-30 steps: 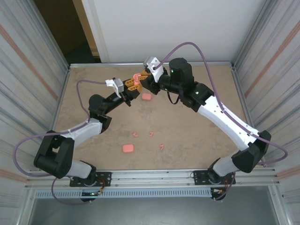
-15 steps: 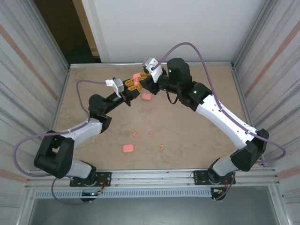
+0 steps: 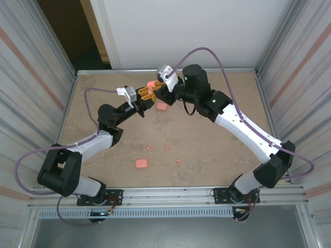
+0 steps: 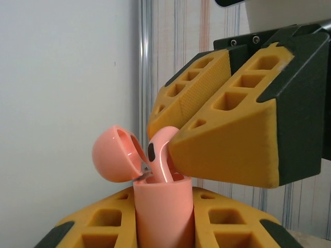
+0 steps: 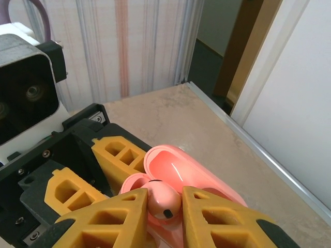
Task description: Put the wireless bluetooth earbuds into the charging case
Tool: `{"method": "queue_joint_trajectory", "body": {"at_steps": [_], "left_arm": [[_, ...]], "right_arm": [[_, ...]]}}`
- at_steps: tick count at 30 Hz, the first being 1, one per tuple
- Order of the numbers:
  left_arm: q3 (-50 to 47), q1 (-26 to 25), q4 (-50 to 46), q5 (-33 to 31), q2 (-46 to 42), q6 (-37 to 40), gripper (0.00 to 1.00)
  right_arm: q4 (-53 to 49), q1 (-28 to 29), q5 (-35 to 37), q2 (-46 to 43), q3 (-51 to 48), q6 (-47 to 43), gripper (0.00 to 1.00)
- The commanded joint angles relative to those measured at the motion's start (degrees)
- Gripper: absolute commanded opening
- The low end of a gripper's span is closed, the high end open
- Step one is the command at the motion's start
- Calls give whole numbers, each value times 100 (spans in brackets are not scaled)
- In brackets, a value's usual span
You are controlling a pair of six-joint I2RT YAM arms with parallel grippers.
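My left gripper (image 3: 147, 96) is shut on a pink charging case (image 4: 163, 212), held upright above the table's back middle with its round lid (image 4: 116, 153) swung open. My right gripper (image 3: 158, 88) is shut on one salmon-pink earbud (image 5: 163, 200). That earbud (image 4: 161, 155) leans with its stem down inside the case's mouth. In the right wrist view the open case (image 5: 178, 170) lies just behind my right gripper (image 5: 164, 206). Three more earbuds (image 3: 149, 148), (image 3: 167, 148), (image 3: 178, 161) lie loose on the table.
A second pink case (image 3: 162, 106) rests on the table just below the two grippers. A third case (image 3: 141, 164) lies near the front. The tan table (image 3: 217, 150) is fenced by metal rails and ribbed side walls.
The right arm has shifted slightly to the left, toward the held case. The left arm and the case have stayed where they were.
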Motion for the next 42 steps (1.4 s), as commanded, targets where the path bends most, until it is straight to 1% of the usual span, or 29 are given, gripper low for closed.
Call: {"method": "queue_joint_trajectory", "body": {"at_steps": [1, 9, 17, 23, 31, 39, 40, 42], "left_arm": [[138, -62, 280, 52, -49, -23, 0], [126, -62, 278, 51, -74, -15, 0], [77, -62, 267, 22, -127, 16, 0], [60, -62, 230, -3, -162, 55, 0], [48, -62, 219, -20, -180, 71, 0], [21, -62, 167, -64, -229, 92, 0], [18, -62, 179, -69, -232, 98, 0], [4, -62, 181, -73, -254, 99, 0]], "right_arm": [[-76, 59, -146, 79, 200, -121, 25], [-70, 58, -272, 64, 192, -51, 27], [3, 48, -285, -50, 167, 19, 39], [80, 26, -202, -204, 64, 87, 52], [343, -31, -159, -485, -274, 173, 76], [539, -153, -177, -820, -661, 378, 98], [582, -157, -184, -860, -718, 413, 100], [649, -210, -187, -964, -846, 482, 99]]}}
